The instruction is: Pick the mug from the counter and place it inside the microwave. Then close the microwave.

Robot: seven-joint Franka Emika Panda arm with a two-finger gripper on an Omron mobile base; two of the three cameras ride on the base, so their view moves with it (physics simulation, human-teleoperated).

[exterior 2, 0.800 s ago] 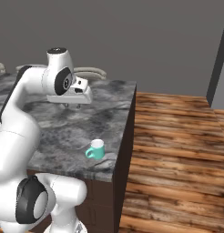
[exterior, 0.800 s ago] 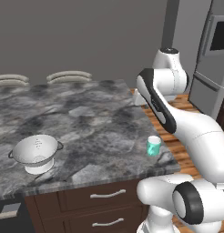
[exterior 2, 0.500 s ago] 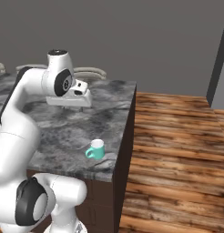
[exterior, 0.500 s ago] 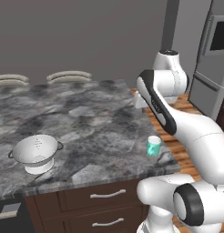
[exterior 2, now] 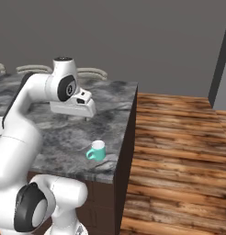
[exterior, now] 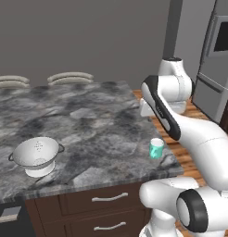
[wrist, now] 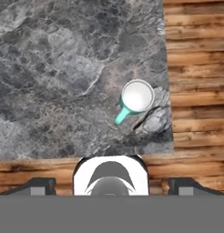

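The small teal mug [exterior: 156, 148] stands upright near the right front corner of the grey-black marble counter [exterior: 83, 125]. From the other side the mug [exterior 2: 96, 151] shows its handle toward the arm. My gripper [exterior 2: 87, 116] hangs above the counter, behind and higher than the mug, not touching it. In the hand view the mug [wrist: 136, 96] lies below, handle pointing lower left, and my gripper [wrist: 112, 185] is open with nothing between its widely spread fingertips [wrist: 39, 185]. A grey appliance front with dark glass [exterior: 222, 41] stands far right; I cannot tell whether it is the microwave.
A white perforated colander [exterior: 37, 155] sits at the counter's left front. Two chair backs [exterior: 69, 77] rise behind the far edge. Wooden floor [exterior 2: 179, 151] lies beyond the counter's right edge. Dark drawers with silver handles [exterior: 109, 198] are under the slab.
The hand has dropped slightly and come a little nearer the mug. The mug and colander have not moved.
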